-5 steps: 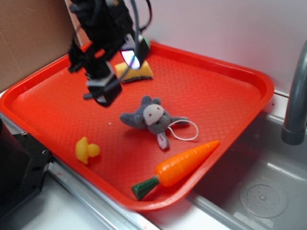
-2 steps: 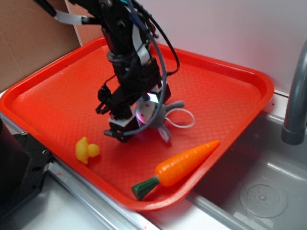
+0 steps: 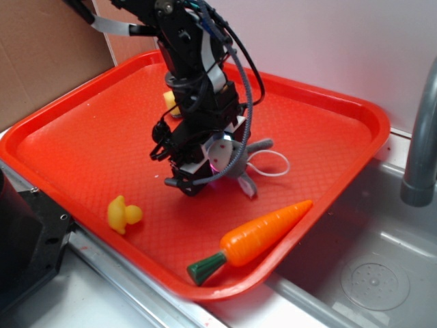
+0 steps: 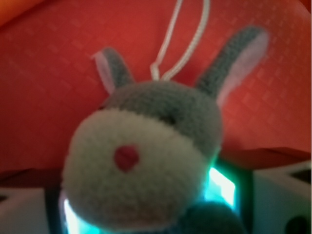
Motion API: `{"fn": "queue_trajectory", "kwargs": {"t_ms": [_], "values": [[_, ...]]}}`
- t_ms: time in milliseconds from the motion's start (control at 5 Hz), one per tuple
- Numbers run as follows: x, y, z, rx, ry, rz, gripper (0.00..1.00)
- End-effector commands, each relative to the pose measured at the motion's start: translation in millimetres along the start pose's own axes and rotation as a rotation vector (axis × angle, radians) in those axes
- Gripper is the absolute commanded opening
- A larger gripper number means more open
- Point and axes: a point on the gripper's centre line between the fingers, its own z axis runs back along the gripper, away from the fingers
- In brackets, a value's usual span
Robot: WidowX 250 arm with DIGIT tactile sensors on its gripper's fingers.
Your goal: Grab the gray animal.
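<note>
The gray animal (image 3: 237,158) is a small plush bunny lying mid-tray on the red tray (image 3: 82,143), with one ear (image 3: 263,145) and its white string loop (image 3: 273,164) sticking out to the right. My gripper (image 3: 198,179) is down over it and hides most of its body. In the wrist view the bunny's white face (image 4: 131,170) fills the space between my lit finger pads (image 4: 222,187), which press against both sides of its head. My gripper (image 4: 146,214) is shut on the bunny.
An orange carrot (image 3: 263,232) lies near the tray's front right rim. A yellow rubber duck (image 3: 123,214) sits front left. A yellow object (image 3: 169,102) peeks out behind the arm. A gray faucet (image 3: 420,137) and the sink (image 3: 369,273) lie to the right; cardboard (image 3: 41,55) stands at left.
The gripper came down from the tray's back left onto the bunny and closed around its head. Since then, gripper and bunny have shifted slightly to the right together.
</note>
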Motion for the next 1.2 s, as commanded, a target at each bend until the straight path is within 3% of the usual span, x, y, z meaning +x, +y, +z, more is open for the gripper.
{"fn": "queue_trajectory", "kwargs": {"t_ms": [0, 200, 400, 600, 800, 1000], "values": [[0, 12, 63, 0.193, -0.010, 0.277, 0.00], [-3, 12, 104, 0.205, 0.068, 0.517, 0.00], [-21, 12, 134, 0.194, 0.090, 0.771, 0.00], [-37, 3, 159, 0.117, 0.132, 1.032, 0.00], [-47, -7, 176, 0.083, 0.179, 1.284, 0.00], [-56, -11, 183, 0.083, 0.177, 1.423, 0.00]]}}
